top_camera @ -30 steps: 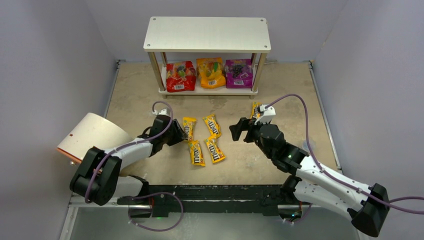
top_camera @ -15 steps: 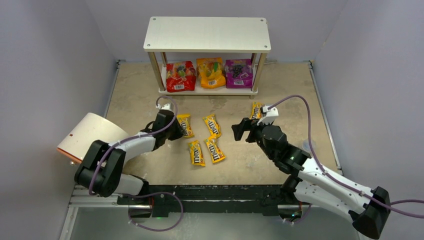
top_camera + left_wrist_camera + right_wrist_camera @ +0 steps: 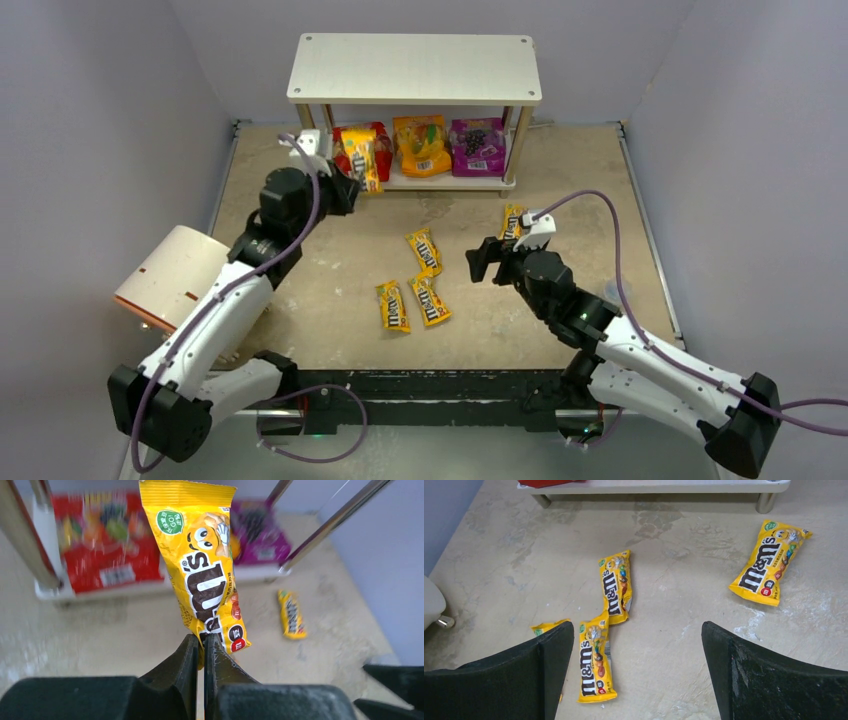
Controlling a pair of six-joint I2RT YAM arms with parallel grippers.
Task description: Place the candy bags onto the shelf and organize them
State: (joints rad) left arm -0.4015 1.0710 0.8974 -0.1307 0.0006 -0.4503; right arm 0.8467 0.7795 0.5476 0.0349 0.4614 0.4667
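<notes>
My left gripper (image 3: 345, 186) is shut on the lower end of a yellow M&M's packet (image 3: 362, 160). It holds the packet in the air in front of the left part of the shelf (image 3: 415, 68). In the left wrist view the packet (image 3: 202, 565) stands up from the gripper (image 3: 204, 637). On the lower board stand a red pouch (image 3: 383, 150), an orange pouch (image 3: 422, 145) and a purple pouch (image 3: 477, 146). Three packets (image 3: 424, 250) (image 3: 430, 298) (image 3: 393, 305) lie mid-table and another (image 3: 512, 222) to the right. My right gripper (image 3: 482, 258) (image 3: 636, 626) hovers open beside them, holding nothing.
A white-and-orange cylinder (image 3: 175, 275) lies at the left, near the left arm. The silver shelf posts (image 3: 20, 545) (image 3: 330, 525) stand on either side of the held packet. Grey walls close in the table on three sides.
My left gripper closed on a packet on the table, lifted it and carried it back to the shelf's left front. The right arm has barely moved.
</notes>
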